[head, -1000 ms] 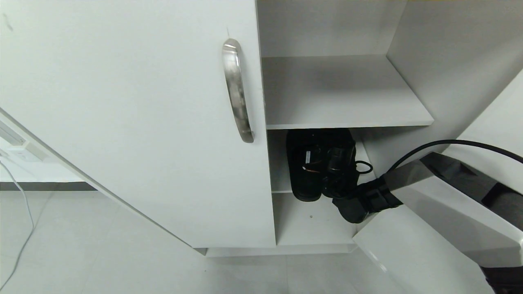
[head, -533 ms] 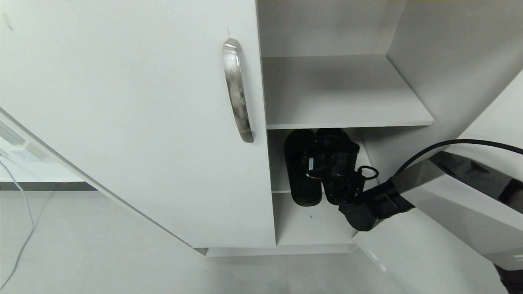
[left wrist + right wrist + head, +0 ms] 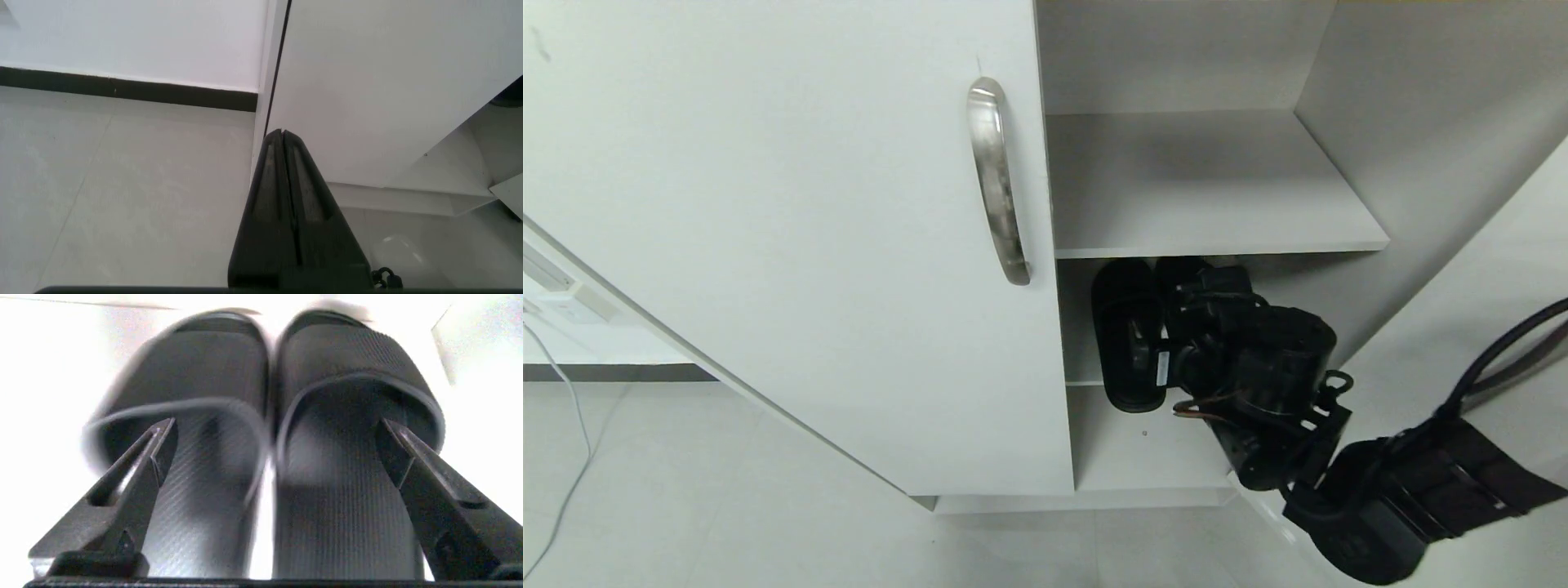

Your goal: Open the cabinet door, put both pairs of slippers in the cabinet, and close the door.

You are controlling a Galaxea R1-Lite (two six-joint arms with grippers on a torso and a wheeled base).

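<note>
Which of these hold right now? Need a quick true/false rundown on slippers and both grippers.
1. The slippers lie in the cabinet, under the upper shelf. True.
2. The right gripper is shut on a slipper. False: its fingers are open, spread wide in front of the pair.
3. The left gripper is shut. True.
4. The slippers are white. False: they are black.
</note>
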